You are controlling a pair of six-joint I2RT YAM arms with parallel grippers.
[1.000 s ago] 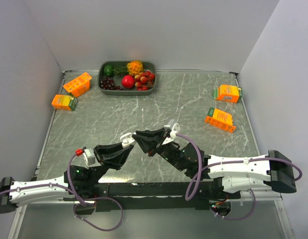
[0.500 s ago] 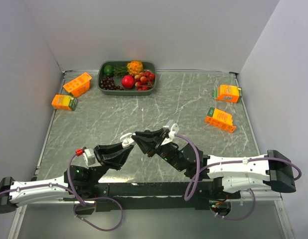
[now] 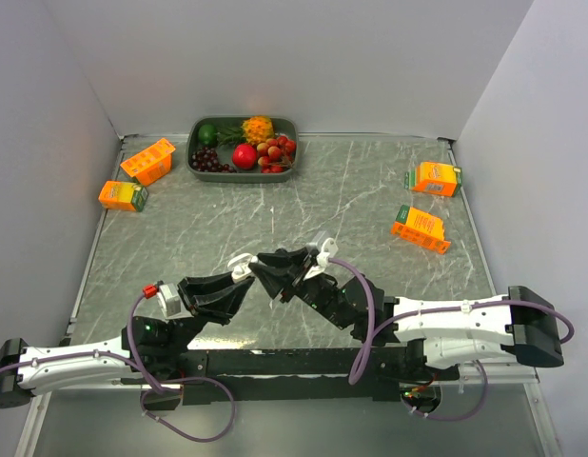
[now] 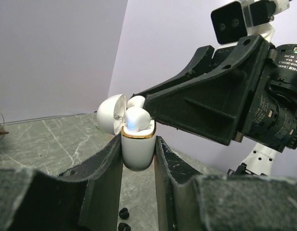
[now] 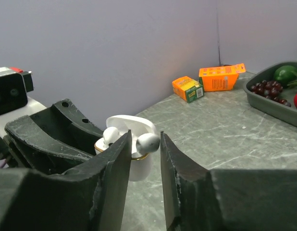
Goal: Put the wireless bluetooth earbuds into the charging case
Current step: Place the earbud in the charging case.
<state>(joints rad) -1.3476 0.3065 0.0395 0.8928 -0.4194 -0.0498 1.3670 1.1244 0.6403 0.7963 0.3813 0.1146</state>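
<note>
From above, the charging case shows between the tips of the two black claws. Its open white lid and top are in plain view. In the left wrist view, some tiny black bits lie on the desk at the bottom, too small to tell what they are. The fruit tray is cut off at the right edge of the right wrist view.

The desk is grey-green stone with pale lines. Plain pale walls stand around it. Orange cartons lie near the left and right edges.

The left claw is squeezed tight on the white case and holds it upright near the bottom middle of the top view. Its lid is flipped open.

The right claw is spread a little. A white earbud sits between its tips, right at the top of the case. It touches one finger, and a thin gap shows on the other side. The other earbud rests in the case beside it.
</note>
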